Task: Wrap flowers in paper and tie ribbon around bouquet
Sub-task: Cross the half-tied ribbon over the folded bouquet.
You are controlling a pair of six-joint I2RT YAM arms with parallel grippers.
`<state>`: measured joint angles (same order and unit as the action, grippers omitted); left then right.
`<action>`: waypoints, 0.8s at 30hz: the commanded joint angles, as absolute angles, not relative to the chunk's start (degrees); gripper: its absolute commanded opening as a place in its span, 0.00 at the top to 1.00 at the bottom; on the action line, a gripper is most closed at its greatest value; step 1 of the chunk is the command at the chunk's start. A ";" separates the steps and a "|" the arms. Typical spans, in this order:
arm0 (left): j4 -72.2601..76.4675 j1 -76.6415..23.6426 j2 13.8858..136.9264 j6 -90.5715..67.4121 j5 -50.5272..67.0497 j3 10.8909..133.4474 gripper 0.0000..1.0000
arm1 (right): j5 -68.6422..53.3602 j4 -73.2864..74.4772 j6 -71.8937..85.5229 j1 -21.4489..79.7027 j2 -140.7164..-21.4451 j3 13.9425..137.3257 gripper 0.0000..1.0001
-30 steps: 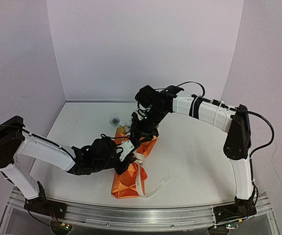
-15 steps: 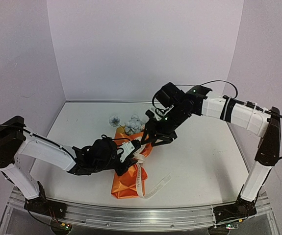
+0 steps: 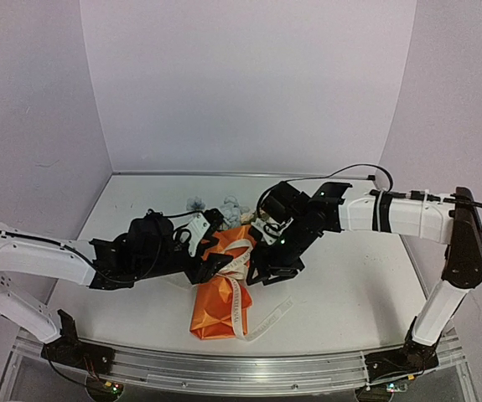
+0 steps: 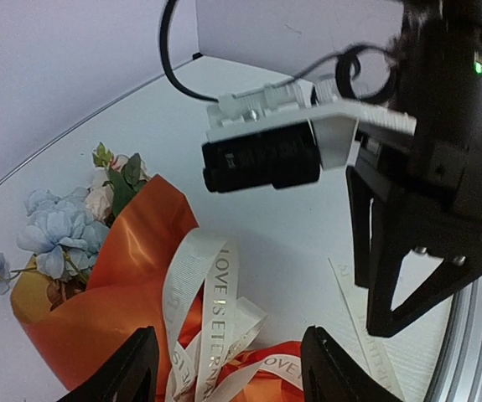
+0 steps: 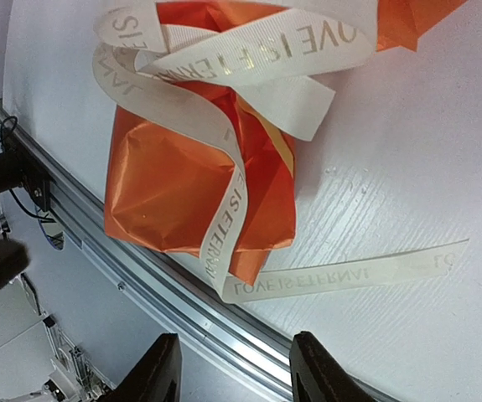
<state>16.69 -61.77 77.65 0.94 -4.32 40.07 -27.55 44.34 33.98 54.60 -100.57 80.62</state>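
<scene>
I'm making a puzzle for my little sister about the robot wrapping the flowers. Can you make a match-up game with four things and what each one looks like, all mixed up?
Column one:
1. flowers
2. paper
3. ribbon
4. right gripper

Column two:
a. cream-white with printed letters
b. jaws apart, holding nothing
c. pale blue and pink
d. bright orange

Right pairs: 1-c, 2-d, 3-a, 4-b
</scene>
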 commanded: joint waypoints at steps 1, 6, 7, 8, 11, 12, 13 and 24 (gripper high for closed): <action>12.88 -59.92 70.36 -4.15 -10.44 40.04 0.39 | -24.89 35.97 35.40 57.24 -99.93 78.81 0.56; 5.09 -54.41 64.67 -8.86 -11.33 42.07 0.38 | -20.89 28.70 36.61 60.23 -102.37 75.52 0.60; 3.77 -53.87 63.89 -9.29 -11.63 42.45 0.38 | -19.90 27.92 36.73 60.94 -102.71 74.86 0.61; 2.48 -53.34 63.27 -9.69 -11.95 42.80 0.38 | -18.82 27.38 36.86 61.55 -103.03 74.21 0.61; 0.45 -52.18 61.88 -10.68 -12.30 43.51 0.37 | -16.66 25.34 37.37 63.10 -103.90 72.71 0.62; 0.36 -51.93 61.63 -10.92 -12.40 43.64 0.37 | -16.05 24.85 37.56 63.65 -104.22 72.48 0.62; 0.35 -51.65 61.48 -11.05 -12.21 43.87 0.36 | -15.48 24.67 37.66 64.07 -104.59 72.34 0.62; -2.79 -50.46 64.56 -10.46 -9.05 47.42 0.36 | -12.87 21.35 40.77 65.26 -107.49 71.19 0.66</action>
<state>-2.05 -50.97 63.38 -10.39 -10.49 43.67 -15.69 23.82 39.02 65.04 -106.39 71.82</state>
